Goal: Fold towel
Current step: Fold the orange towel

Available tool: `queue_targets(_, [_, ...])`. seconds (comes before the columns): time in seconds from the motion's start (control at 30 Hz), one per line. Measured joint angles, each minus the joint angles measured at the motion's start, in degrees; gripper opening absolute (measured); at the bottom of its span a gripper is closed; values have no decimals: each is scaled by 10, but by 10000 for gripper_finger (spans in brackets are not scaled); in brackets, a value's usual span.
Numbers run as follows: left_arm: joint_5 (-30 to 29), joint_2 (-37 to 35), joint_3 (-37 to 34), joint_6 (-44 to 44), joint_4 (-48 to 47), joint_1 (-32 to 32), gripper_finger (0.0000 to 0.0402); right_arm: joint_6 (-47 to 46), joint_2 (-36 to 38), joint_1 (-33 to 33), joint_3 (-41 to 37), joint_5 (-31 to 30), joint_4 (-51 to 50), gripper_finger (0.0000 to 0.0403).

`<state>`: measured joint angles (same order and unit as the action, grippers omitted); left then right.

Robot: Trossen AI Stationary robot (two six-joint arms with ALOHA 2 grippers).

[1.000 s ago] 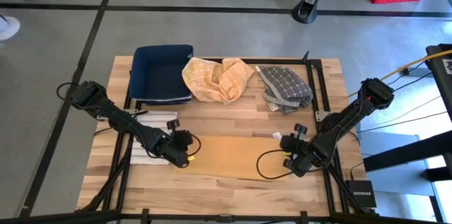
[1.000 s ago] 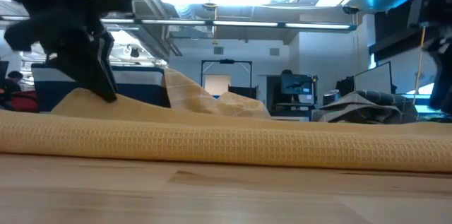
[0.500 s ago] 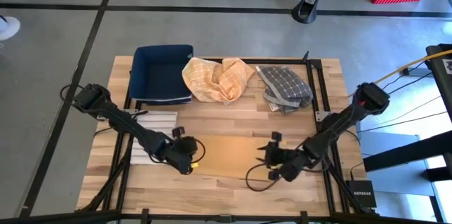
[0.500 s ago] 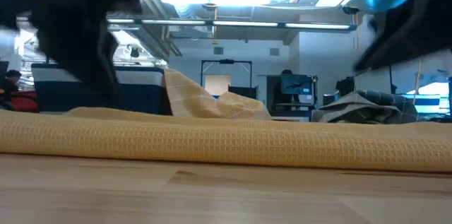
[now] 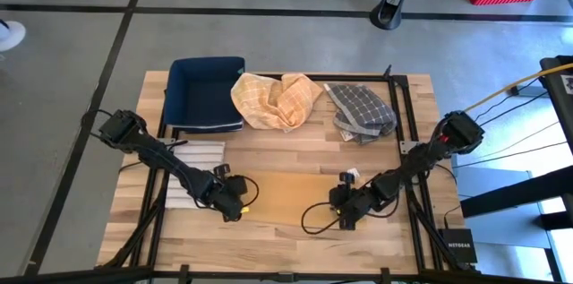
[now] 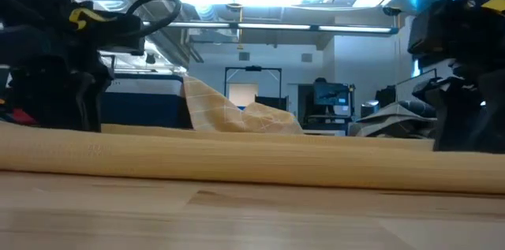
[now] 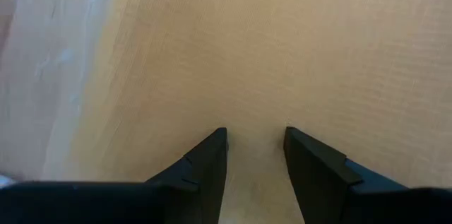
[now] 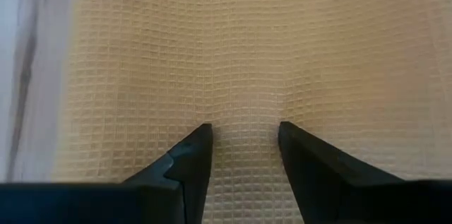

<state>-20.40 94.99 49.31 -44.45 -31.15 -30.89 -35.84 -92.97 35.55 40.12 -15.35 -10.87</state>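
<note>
A: We're looking straight down on the wooden table (image 5: 286,230), and the yellow waffle-weave towel (image 5: 291,193) lies flat across its middle, just toward six o'clock of centre.

B: We've got both arms on it. The left gripper (image 5: 235,205) sits at the towel's nine o'clock edge, the right gripper (image 5: 345,210) at its three o'clock edge.

A: From the left wrist, we see the fingers (image 7: 205,164) parted, tips pressing down onto the cloth with a strip of towel showing between them.

B: Same on the right: fingers (image 8: 191,157) apart, tips on the weave, and the fabric bunches slightly into a ridge between them. We can't call it a pinch.

A: Toward twelve o'clock we have a dark blue bin (image 5: 205,93), a crumpled orange checked cloth (image 5: 275,98) just beside it, and a grey checked cloth (image 5: 363,110) farther toward two o'clock.

B: And a folded striped white towel (image 5: 191,172) lies at nine o'clock, partly under the left arm.
</note>
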Motion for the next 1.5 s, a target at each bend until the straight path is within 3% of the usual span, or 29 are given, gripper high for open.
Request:
queue_targets(0.23, [-16,-26,80,73,24,10,133,-60,86,7,73,12,-129,170])
queue_targets(0.43, [-38,-4,92,247,240,35,133,-263,164,51,99,55,-282,170])
queue_targets(0.57, [-12,49,91,338,348,65,133,-422,197,105,82,21,-333,170])
queue_targets(0.67, [24,95,92,391,416,90,133,-529,216,144,50,-2,-328,170])
queue_targets(0.8, [35,142,112,413,437,119,133,-648,227,180,14,-22,-320,170])
queue_targets(0.97, [62,183,154,391,437,147,133,-735,228,189,-27,23,-320,170])
queue_targets(1.03, [77,197,170,403,440,153,133,-755,233,189,-47,21,-305,170])
queue_targets(1.3, [115,228,190,427,436,150,133,-769,245,188,-170,-34,-73,177])
queue_targets(1.5, [117,228,190,449,439,146,133,-783,247,188,-222,-44,18,234])
